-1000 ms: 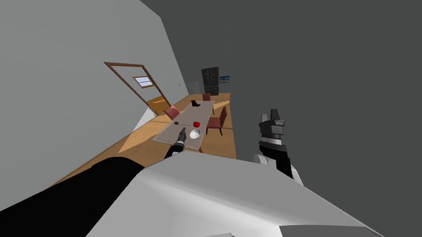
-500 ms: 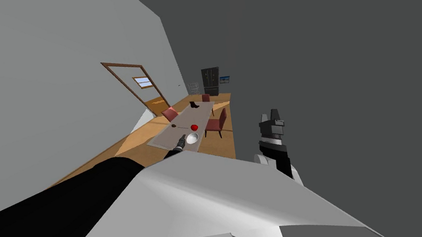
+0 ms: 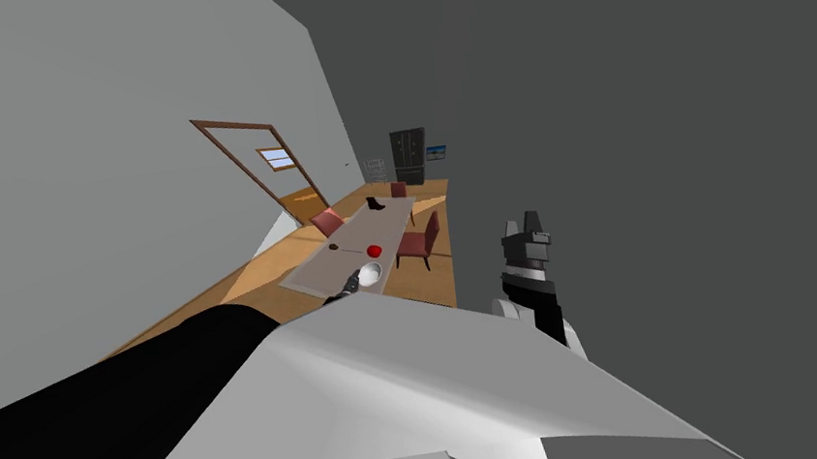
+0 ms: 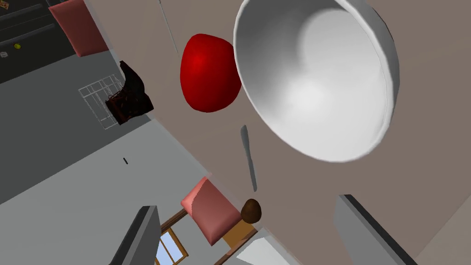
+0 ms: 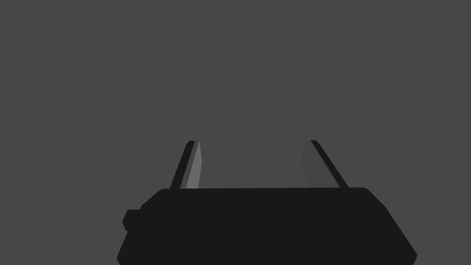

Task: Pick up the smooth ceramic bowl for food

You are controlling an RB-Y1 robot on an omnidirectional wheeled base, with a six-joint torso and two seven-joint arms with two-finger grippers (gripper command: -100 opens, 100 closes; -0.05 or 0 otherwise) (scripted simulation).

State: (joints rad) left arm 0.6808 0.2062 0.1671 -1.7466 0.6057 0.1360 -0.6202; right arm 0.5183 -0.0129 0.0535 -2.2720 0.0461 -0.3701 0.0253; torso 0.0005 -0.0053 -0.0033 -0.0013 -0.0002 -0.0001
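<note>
Our right hand, fingers apart, raised at our right side. Our left hand, fingers spread, hovers just short of white bowl on near end of grey-brown surface. Just beyond bowl: red round object, thin grey utensil, small brown lump. Red chair beside surface.

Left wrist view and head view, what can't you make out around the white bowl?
Bowl: rim cut off by the left wrist view's edge.
Red object: one side hidden behind the bowl, left wrist view.
Brown lump: too small to identify, either view.
Left gripper: head view too small to tell whether it touches the bowl.
</note>
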